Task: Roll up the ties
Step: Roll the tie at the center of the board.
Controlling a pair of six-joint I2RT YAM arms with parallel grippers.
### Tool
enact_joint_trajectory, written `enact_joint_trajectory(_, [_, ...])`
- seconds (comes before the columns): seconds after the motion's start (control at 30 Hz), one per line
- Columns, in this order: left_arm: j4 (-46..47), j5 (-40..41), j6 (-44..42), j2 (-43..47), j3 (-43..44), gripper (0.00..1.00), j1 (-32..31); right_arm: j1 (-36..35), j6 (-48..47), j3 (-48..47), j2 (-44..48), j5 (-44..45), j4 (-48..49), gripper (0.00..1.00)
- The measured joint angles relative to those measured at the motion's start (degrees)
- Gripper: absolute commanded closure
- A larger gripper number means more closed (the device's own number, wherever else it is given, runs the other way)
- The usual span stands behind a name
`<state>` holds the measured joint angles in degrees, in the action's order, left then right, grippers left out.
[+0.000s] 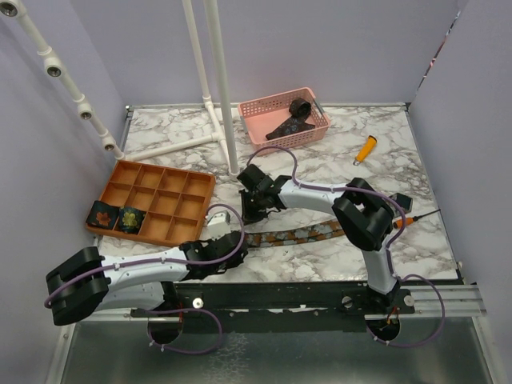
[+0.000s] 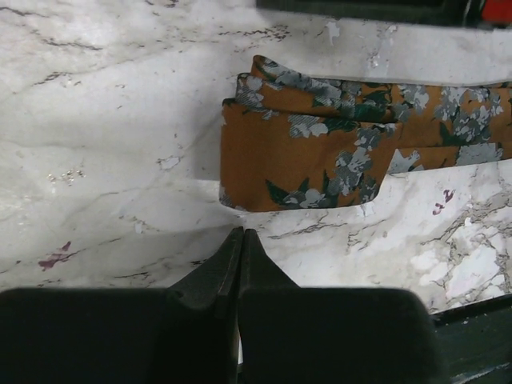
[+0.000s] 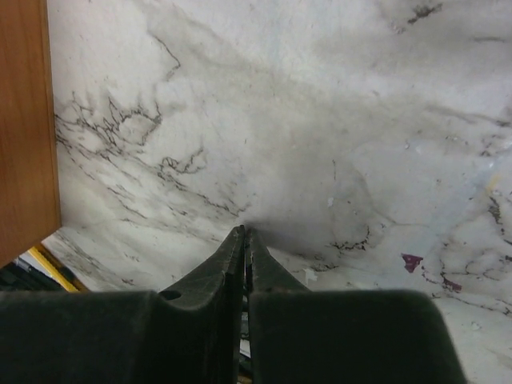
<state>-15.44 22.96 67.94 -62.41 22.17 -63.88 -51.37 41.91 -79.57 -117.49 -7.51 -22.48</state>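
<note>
tie point(image 2: 320, 152), flat rust floral fabric strip on veined marble table point(image 2: 104, 144), left gripper point(image 2: 241, 234) and right gripper point(image 3: 244, 232) closed (both empty)

The white, grey-veined marble worktop point(image 1: 336, 168) carries an orange compartment tray point(image 1: 162, 202) at its left side and a pink slatted basket point(image 1: 258, 128) at the far edge. The foot of a white pipe frame point(image 1: 192, 144) rests on it between them. An orange-handled tool point(image 1: 366, 149) lies to the right of the basket, and a second tool point(image 1: 404, 221) lies near the right edge. One unrolled tie point(image 1: 296, 235), rust-orange with grey and green flowers, lies flat along the near side, its end folded in overlapping layers. Small purplish marks point(image 2: 56, 256) dot the marble.
</note>
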Motion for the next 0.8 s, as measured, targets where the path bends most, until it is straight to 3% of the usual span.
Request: enact_joint_trajectory(0.8, [4.81, 0.44, -0.50, -8.70, 4.42, 1.00, 0.74, -0.81, -5.11, 4.66, 2.80, -5.60, 0.96, 1.00])
